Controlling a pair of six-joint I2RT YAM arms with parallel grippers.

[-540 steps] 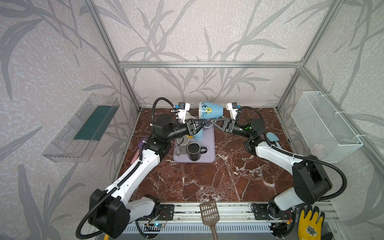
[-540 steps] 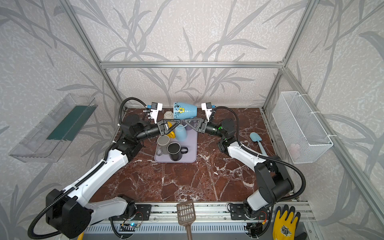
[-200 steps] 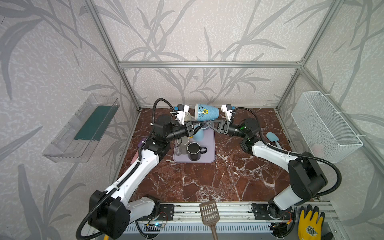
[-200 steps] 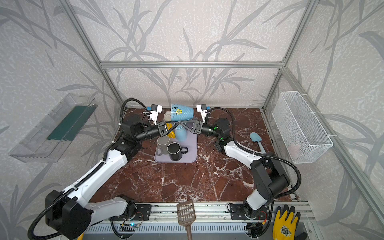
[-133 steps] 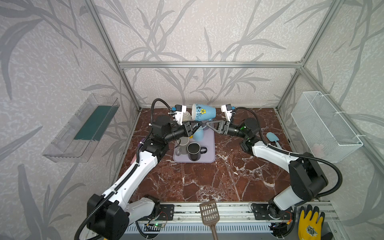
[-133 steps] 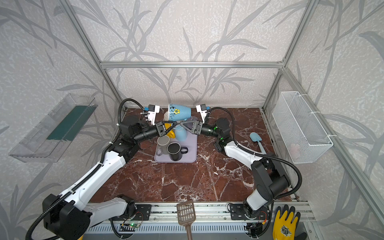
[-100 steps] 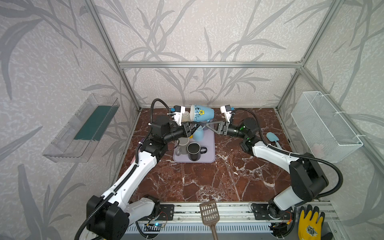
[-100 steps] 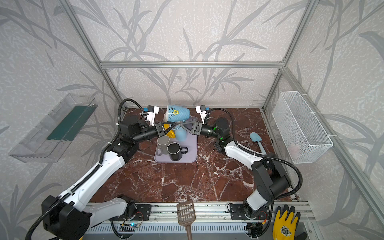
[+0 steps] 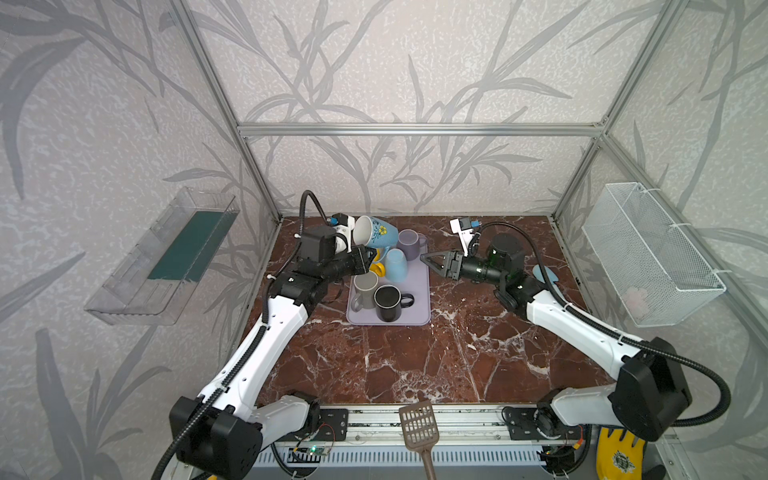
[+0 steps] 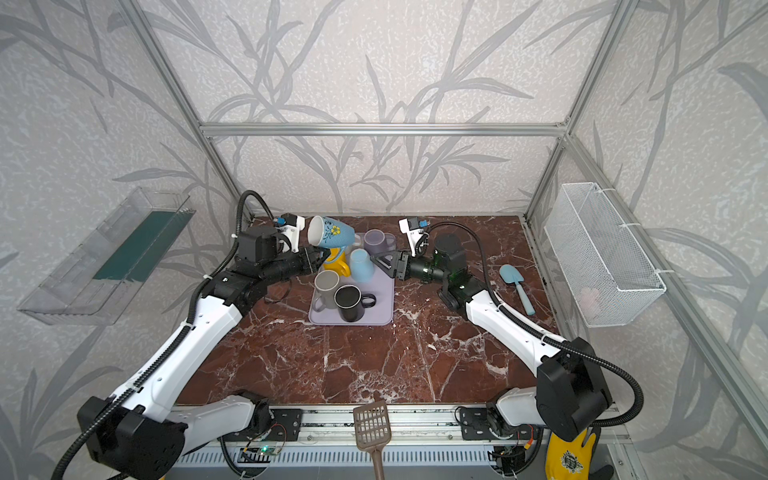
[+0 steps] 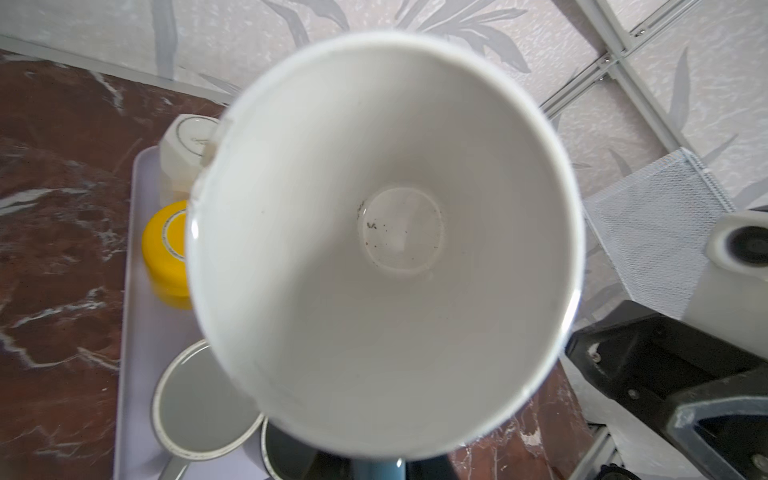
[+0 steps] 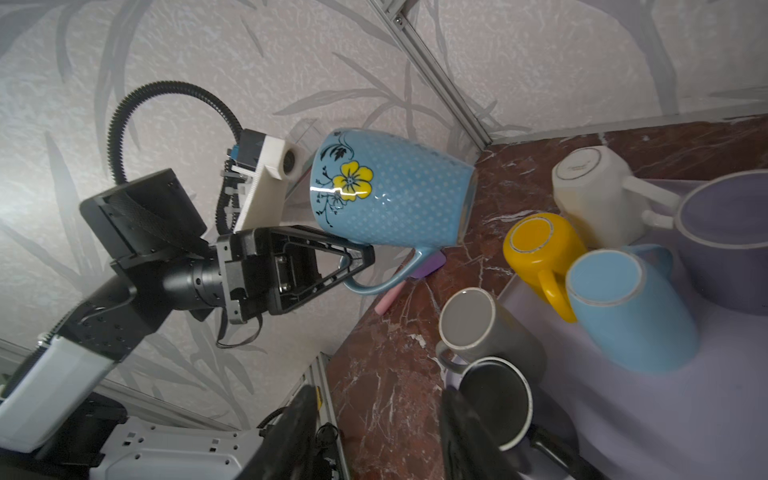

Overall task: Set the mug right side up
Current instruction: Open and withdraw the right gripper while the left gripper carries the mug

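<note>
Both top views look down from high at the front toward the back wall (image 9: pixel 415 174), taking in the whole table (image 9: pixel 415 357). My left wrist camera stares into the mug (image 11: pixel 374 270), very close; my right one sees that mug side-on, farther off.

The tray (image 9: pixel 415 299) lies at the back middle of the table (image 9: pixel 415 365), with other mugs (image 9: pixel 388 297) on it. The mug (image 9: pixel 380 235) hangs on its side above the tray's back-left corner, its handle in the left gripper (image 9: pixel 368 259). The right gripper (image 9: pixel 428 258) is at the tray's right edge, apart from the mug. A scoop (image 10: pixel 515 282) lies further right. A spatula (image 9: pixel 419 424) and a glove (image 9: pixel 619 453) sit at the front.
</note>
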